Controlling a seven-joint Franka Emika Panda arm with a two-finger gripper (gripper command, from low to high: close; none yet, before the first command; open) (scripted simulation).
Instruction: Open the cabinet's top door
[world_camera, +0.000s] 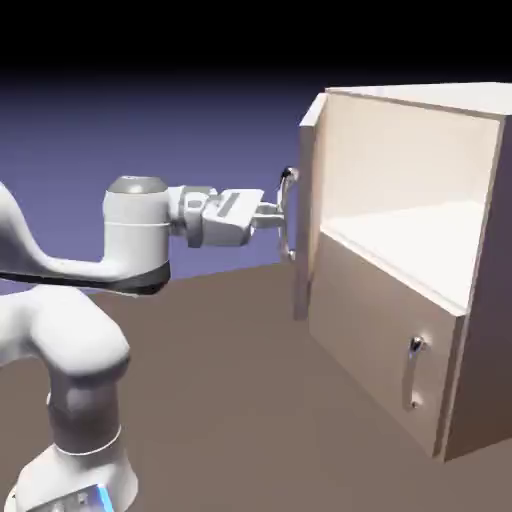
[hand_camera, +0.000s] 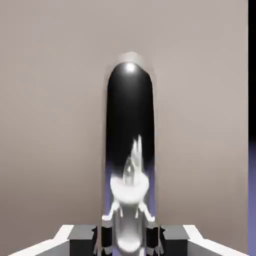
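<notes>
Top door (world_camera: 306, 205) swung well out from cabinet (world_camera: 420, 270), upper shelf exposed. Gripper (world_camera: 278, 212) pinched on the long silver handle (hand_camera: 130, 150), bar between fingertips (hand_camera: 101, 235), wrist level, presumably to pull along the hinge arc. Lower door (world_camera: 385, 335) shut.

Beige-tan cabinet (world_camera: 400, 330) with a paler, cream inside; top door (world_camera: 306, 200) beige, its handle (world_camera: 288, 212) mirror-silver; white arm (world_camera: 80, 300), grey pincer (world_camera: 272, 213); brown tabletop (world_camera: 230, 400), blue-violet backdrop.
</notes>
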